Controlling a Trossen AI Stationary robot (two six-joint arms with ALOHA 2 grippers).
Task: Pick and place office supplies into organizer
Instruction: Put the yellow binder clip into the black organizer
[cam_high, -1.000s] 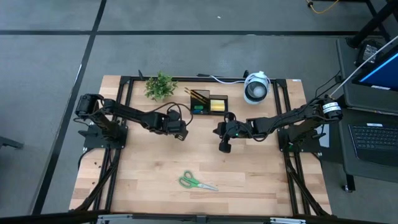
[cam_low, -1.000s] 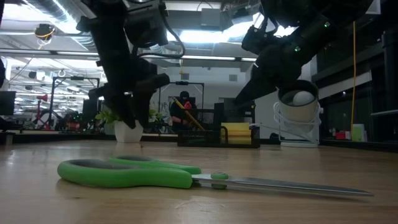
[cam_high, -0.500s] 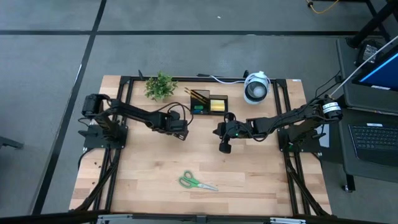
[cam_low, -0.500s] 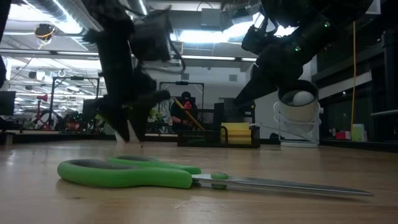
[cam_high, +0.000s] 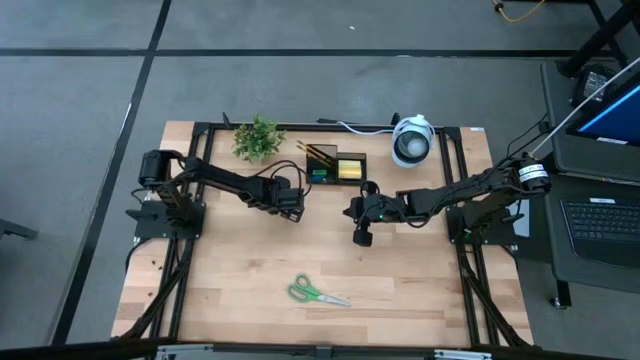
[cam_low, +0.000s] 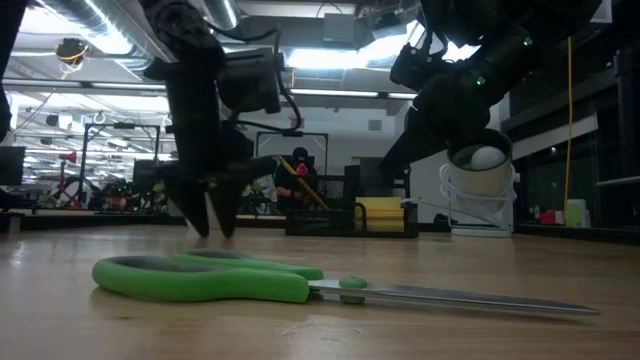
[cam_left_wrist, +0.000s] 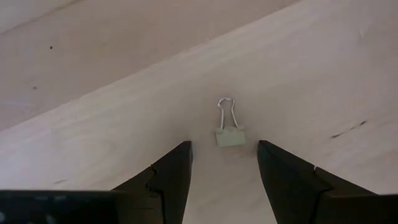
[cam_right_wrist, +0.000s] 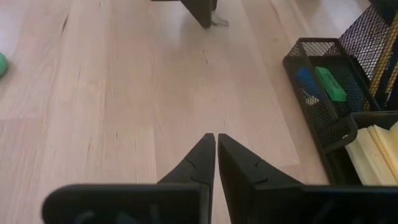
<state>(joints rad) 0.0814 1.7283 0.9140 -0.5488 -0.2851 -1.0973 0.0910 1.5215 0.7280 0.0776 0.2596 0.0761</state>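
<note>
Wood fills most of what we see: a pale table (cam_high: 250, 300) with two dark robot arms reaching over it toward the middle. Our left gripper (cam_left_wrist: 224, 165) points down at the table with its two fingers partly open and nothing between them. Just ahead of its fingertips, centred on the gap, lies a small pale binder clip (cam_left_wrist: 229, 130) flat on the wood, its wire loops pointing away from the gripper. Nothing touches the clip. From table height the left gripper (cam_low: 215, 205) hangs with its tips close to the surface.

Our right gripper (cam_right_wrist: 216, 155) hovers over bare wood with its fingers pressed together and nothing held. Beside it, off to one side and near, stands the black mesh organizer (cam_right_wrist: 323, 93). In its low section we see a blue piece (cam_right_wrist: 306, 79) and a green piece (cam_right_wrist: 329, 84); a yellow sticky-note pad (cam_right_wrist: 376, 152) sits in the next compartment. From above, the organizer (cam_high: 335, 163) stands at the far edge of the table, with pencils (cam_high: 318, 152) leaning in its taller section.

Green-handled scissors (cam_high: 316, 292) lie flat on the table, well apart from both grippers, on the near side. Beyond the left gripper stands a small green plant (cam_high: 257, 137), and beyond the right gripper a round white device (cam_high: 411, 140) with a cord.
</note>
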